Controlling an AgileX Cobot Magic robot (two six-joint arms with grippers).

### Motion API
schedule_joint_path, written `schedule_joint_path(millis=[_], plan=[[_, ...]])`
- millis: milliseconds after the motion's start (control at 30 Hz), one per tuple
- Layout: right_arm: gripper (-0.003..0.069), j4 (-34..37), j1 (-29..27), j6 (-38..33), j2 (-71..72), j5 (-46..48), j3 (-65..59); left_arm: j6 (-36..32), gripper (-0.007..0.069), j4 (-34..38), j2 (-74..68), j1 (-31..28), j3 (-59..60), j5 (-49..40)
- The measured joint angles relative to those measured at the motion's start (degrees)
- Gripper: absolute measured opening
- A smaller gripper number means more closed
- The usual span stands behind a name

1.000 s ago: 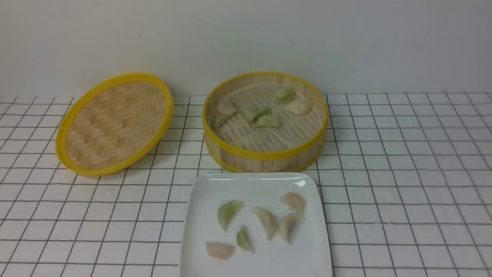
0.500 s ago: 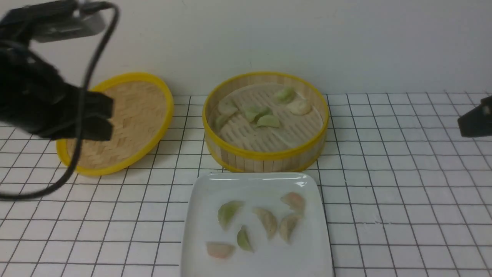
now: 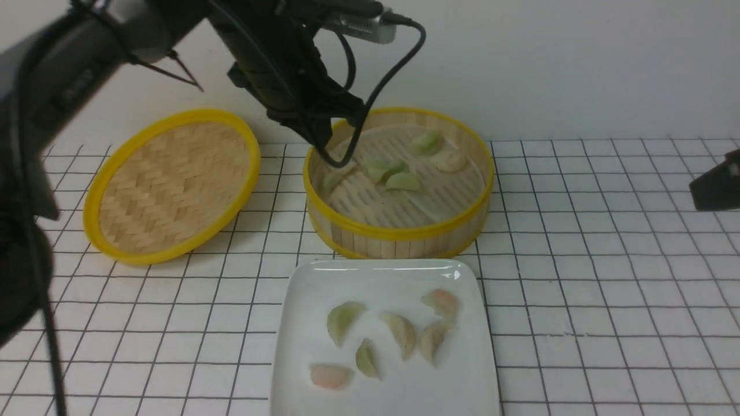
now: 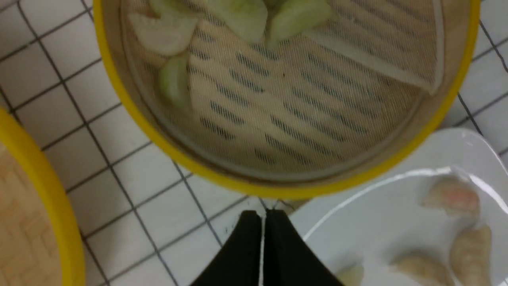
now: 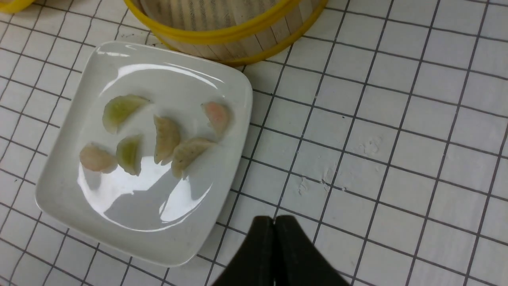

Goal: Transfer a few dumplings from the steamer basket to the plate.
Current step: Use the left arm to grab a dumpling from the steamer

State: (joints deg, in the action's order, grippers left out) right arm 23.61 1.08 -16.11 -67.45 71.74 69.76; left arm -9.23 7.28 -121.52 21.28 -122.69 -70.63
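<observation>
The steamer basket (image 3: pixel 399 234) stands at the back middle and holds several pale green and whitish dumplings (image 3: pixel 403 181). The white plate (image 3: pixel 381 277) lies in front of it with several dumplings (image 3: pixel 399 332) on it. My left gripper (image 3: pixel 324 151) is shut and empty, raised over the steamer's left side. In the left wrist view the left gripper (image 4: pixel 262 214) shows over the gap between steamer rim (image 4: pixel 278 190) and plate (image 4: pixel 397 206). My right gripper (image 3: pixel 696 188) is at the far right. In the right wrist view the right gripper (image 5: pixel 274 220) is shut and empty, right of the plate (image 5: pixel 131 214).
The flat woven lid (image 3: pixel 173 185) with a yellow rim leans at the back left, beside the steamer. A white wall stands close behind both. The table is covered with a white cloth with a black grid (image 3: pixel 607 289).
The left arm came into view and swung from above the lid to over the steamer's left side. The right gripper appeared at the right edge and has stayed there. The dumplings have not moved.
</observation>
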Motion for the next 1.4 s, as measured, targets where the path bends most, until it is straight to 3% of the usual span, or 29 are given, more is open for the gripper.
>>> schedule_joint_path(millis=[233, 433, 667, 1400], plan=[[-0.0015, 0.0, 0.0, 0.0, 0.0, 0.0, 0.0, -1.6, 0.003, -4.8, -14.6, 0.1, -15.7, -0.2], [-0.0015, 0.0, 0.0, 0.0, 0.0, 0.0, 0.0, -2.8, 0.0223, -10.2, -24.0, 0.1, -23.0, -0.2], [-0.0015, 0.0, 0.0, 0.0, 0.0, 0.0, 0.0, -3.0, 0.0372, -11.4, -26.1, 0.1, -23.3, 1.3], [-0.0015, 1.6, 0.0, 0.0, 0.0, -0.4, 0.0, -1.5, 0.0373, -11.0, -29.5, 0.5, -24.0, 4.5]])
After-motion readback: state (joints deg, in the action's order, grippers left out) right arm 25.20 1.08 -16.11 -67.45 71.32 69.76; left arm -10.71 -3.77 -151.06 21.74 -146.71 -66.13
